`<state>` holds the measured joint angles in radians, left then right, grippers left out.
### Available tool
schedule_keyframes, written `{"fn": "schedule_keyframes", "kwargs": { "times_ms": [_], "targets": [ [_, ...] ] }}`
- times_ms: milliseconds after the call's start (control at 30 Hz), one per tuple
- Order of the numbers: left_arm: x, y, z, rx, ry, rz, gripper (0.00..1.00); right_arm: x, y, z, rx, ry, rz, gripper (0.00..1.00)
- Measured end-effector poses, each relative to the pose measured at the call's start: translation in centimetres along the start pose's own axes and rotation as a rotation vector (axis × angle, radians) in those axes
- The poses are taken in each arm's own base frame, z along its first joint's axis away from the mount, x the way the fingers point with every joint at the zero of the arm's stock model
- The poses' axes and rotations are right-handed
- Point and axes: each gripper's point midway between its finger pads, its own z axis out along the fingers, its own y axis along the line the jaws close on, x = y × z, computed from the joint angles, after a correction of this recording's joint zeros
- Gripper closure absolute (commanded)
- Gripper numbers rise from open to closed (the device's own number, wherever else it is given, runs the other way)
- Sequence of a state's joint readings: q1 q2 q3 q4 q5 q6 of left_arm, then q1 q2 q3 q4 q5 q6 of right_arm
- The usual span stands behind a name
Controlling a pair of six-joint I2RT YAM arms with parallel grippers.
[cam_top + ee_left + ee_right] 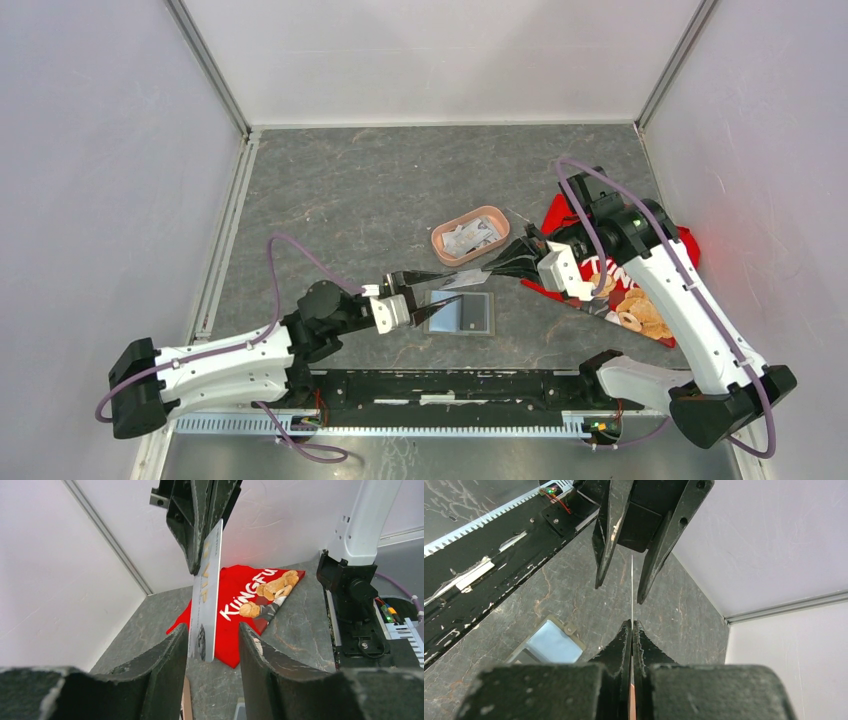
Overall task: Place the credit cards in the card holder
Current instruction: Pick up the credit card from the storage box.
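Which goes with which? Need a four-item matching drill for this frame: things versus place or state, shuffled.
1. silvery-grey thin credit card
2. olive-grey square folding card holder
3. pink oval tray
4. red printed snack packet

A. open on the table by the left arm
B. holds loose cards
C. pinched in the right arm's shut jaws
D. partly under the right arm

Pairs: 1-C, 2-A, 3-B, 4-D.

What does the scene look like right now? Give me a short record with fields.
card in handover: one credit card, held on edge between both arms
right gripper: shut on the credit card
left gripper: open, a finger on either side of the card
card holder: lying open and flat
pink tray: holds loose cards
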<state>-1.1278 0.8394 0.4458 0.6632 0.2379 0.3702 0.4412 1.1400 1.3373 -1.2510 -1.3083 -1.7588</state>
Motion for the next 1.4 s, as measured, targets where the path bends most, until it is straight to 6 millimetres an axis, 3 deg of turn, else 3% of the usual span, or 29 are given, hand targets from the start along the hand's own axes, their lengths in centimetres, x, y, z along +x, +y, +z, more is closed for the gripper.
{"fn": "schedule_keyframes", "kwargs": {
  "times_ms": [400, 600, 667, 733, 800, 833, 933, 1000, 1067, 1200, 1300, 1400],
  "targets": [
    [-2.9, 1.0, 1.3, 0.001, -0.026, 0.022, 0.51, 1.0, 0.8, 0.1, -0.009, 0.008, 0.009, 1.00],
    [-2.0, 0.6, 2.6, 0.040, 0.041, 0.022, 0.52, 1.1, 0.8, 0.1, -0.010, 0.011, 0.002, 1.00],
    [-1.5, 0.5, 2.9, 0.050, 0.066, 0.021, 0.58, 1.1, 0.8, 0.1, -0.010, 0.011, 0.002, 1.00],
    [-1.0, 0.3, 2.9, 0.061, 0.090, 0.018, 0.70, 1.1, 0.8, 0.1, -0.010, 0.012, 0.000, 1.00],
    [-0.6, 0.1, 2.9, 0.070, 0.113, 0.017, 0.90, 1.1, 0.8, 0.1, -0.010, 0.012, -0.002, 1.00],
    [-0.5, 0.0, 2.9, 0.076, 0.125, 0.015, 0.97, 1.1, 0.8, 0.1, -0.011, 0.016, -0.002, 0.95],
    [-0.5, 0.5, 3.1, 0.061, 0.151, 0.015, 0.98, 1.2, 0.9, 0.0, -0.010, 0.019, 0.017, 0.51],
    [-0.5, 1.0, 3.1, 0.025, 0.160, -0.013, 0.98, 1.3, 0.8, -0.2, 0.001, 0.018, 0.038, 0.33],
    [-0.4, 1.7, 2.8, -0.031, 0.171, -0.072, 0.98, 1.5, 0.7, -0.4, 0.016, 0.022, 0.086, 0.27],
    [0.1, 4.6, 0.7, -0.203, 0.168, -0.293, 0.98, 3.0, -1.0, -1.6, 0.095, 0.082, 0.238, 0.26],
    [0.4, 9.4, -1.9, -0.405, 0.123, -0.549, 0.98, 4.7, -2.1, -2.5, 0.162, 0.137, 0.337, 0.26],
    [0.9, 13.2, -3.6, -0.513, 0.029, -0.887, 0.98, 7.1, -1.7, -2.7, 0.210, 0.176, 0.452, 0.26]
  ]
}}
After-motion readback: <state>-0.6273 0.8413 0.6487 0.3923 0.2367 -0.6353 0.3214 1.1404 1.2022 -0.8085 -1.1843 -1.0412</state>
